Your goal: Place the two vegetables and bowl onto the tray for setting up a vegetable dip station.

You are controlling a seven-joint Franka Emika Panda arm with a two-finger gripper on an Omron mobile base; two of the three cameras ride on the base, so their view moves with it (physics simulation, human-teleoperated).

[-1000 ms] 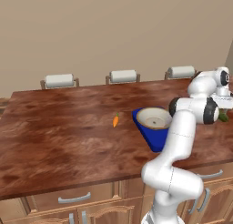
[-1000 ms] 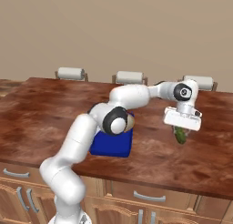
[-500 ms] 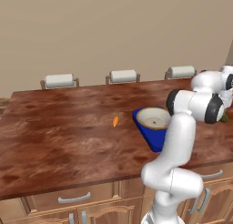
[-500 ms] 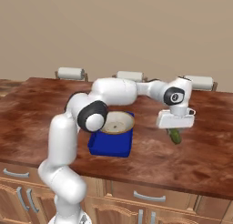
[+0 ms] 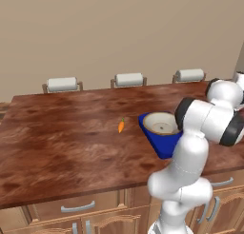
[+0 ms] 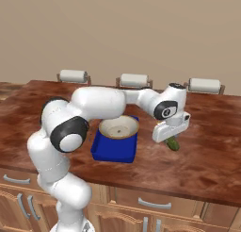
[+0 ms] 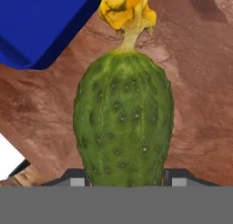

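Carrying what, in this one? (DESK)

The cucumber (image 6: 173, 143), a stubby dark green one with a yellow blossom end. The gripper (image 6: 170, 133) had its fingers half closed around the fat lower end, and in the hand view the vegetable stood between the two finger tips (image 7: 174, 180). (PHOTOGRAPHER)

What had changed in the last second? (DESK)

The hand had swung in from farther right along the wooden counter (image 6: 207, 155), bringing the cucumber with it. It had ended up just beside the right edge of the blue tray (image 6: 114, 151), still over bare wood. A corner of the tray (image 7: 32, 32) sat at the upper left of the hand view. Whether the cucumber hung clear of the counter or brushed it, I could not tell. (PHOTOGRAPHER)

So what did that mean for the job? (DESK)

The bowl (image 6: 118, 127) was already on the tray, filling about half of it. By my reading, the cucumber was mid-transfer, needing a short carry left and a release on what blue was left around the bowl. The carrot (image 5: 121, 127) lay alone on the counter, near the tray's far side, so it remained to be fetched. Roughly a third done, I judged. (PHOTOGRAPHER)
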